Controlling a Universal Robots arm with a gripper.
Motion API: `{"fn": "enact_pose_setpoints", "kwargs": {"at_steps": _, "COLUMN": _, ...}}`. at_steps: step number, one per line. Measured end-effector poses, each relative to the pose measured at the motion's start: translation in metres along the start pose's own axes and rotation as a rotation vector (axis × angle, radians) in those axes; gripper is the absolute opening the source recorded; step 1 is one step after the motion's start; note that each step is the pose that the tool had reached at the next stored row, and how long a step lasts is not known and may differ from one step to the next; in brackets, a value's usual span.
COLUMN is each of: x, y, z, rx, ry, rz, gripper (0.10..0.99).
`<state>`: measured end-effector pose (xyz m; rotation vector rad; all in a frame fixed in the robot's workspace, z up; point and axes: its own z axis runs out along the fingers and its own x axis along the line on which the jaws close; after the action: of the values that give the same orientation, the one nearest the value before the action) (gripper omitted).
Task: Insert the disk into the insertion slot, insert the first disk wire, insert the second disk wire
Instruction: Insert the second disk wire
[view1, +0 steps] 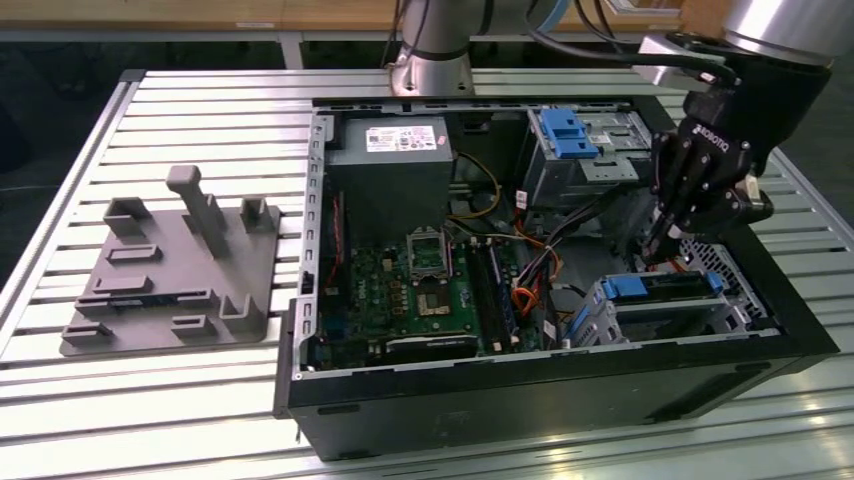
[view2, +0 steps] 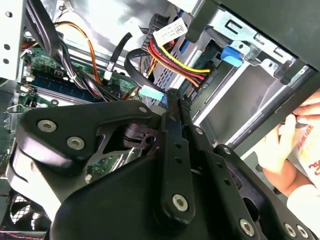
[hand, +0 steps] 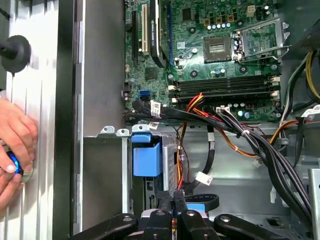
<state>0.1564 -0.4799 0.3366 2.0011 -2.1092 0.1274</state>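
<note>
— What's the end effector (view1: 663, 238) doing?
— Fingers pinched together on a wire connector (view2: 151, 93), just above the disk (view1: 663, 287).
— And the disk?
— Seated in the insertion slot (view1: 727, 312), inside the computer case (view1: 561, 385) on the desk (view1: 174, 380).

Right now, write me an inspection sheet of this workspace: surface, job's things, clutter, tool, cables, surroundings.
Surface: slatted metal table carrying an open computer case.
Job's things: the disk lies in the insertion slot, with its blue caddy showing; whether it is fully home cannot be told.
Clutter: grey fixture plate on the table at the exterior view's left.
Tool: tool shut, low inside the case beside the slot, with a light-blue connector at its tip; whether it is clamped cannot be told.
Cables: loose bundle of black, red and orange wires crossing above the slot.
Surroundings: a person's hand rests outside the case wall.
</note>
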Motion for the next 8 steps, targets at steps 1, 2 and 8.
{"fn": "enact_pose_setpoints", "kwargs": {"at_steps": 1, "x": 0.0013, "y": -0.0001, "z": 0.0000, "rx": 0.000, "ry": -0.0057, "rz": -0.001, "gripper": 0.145}}
{"fn": "enact_pose_setpoints", "kwargs": {"at_steps": 2, "x": 0.0026, "y": -0.0001, "z": 0.0000, "rx": 0.000, "ry": -0.0121, "rz": -0.001, "gripper": 0.145}}
{"fn": "enact_pose_setpoints", "kwargs": {"at_steps": 8, "x": 0.0099, "y": -0.0004, "z": -0.0004, "rx": -0.003, "ry": -0.0657, "rz": -0.007, "gripper": 0.145}}
